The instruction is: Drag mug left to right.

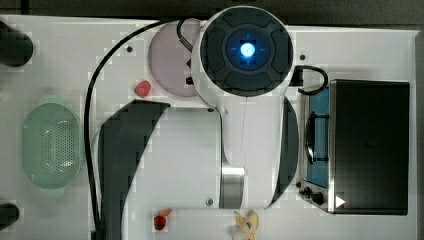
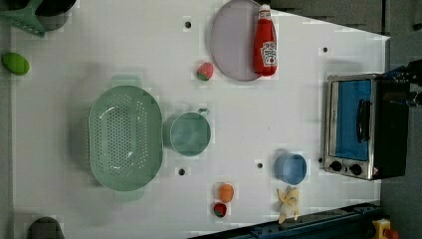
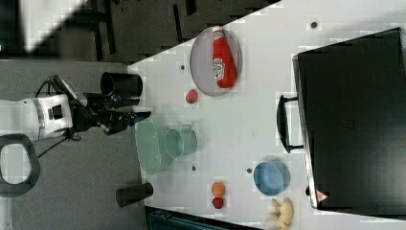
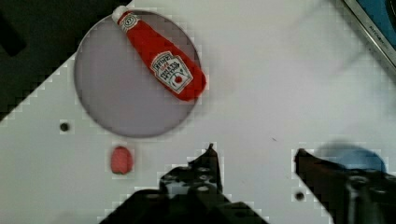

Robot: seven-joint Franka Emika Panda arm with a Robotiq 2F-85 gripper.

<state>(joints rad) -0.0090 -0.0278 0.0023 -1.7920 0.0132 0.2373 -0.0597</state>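
White table (image 2: 278, 114), busy with kitchen bits. Up close in the wrist view: end effector (image 4: 254, 154) spread wide apart, gripping nothing, above bare surface. Farther out, mug (image 2: 189, 133) upright, just beside the green basket (image 2: 124, 137), well apart from the toaster oven (image 2: 366, 124).

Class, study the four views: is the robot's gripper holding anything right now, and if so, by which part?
Nothing is held. In the wrist view the gripper is open, with bare table between its fingers. The mug sits untouched beside the green basket.
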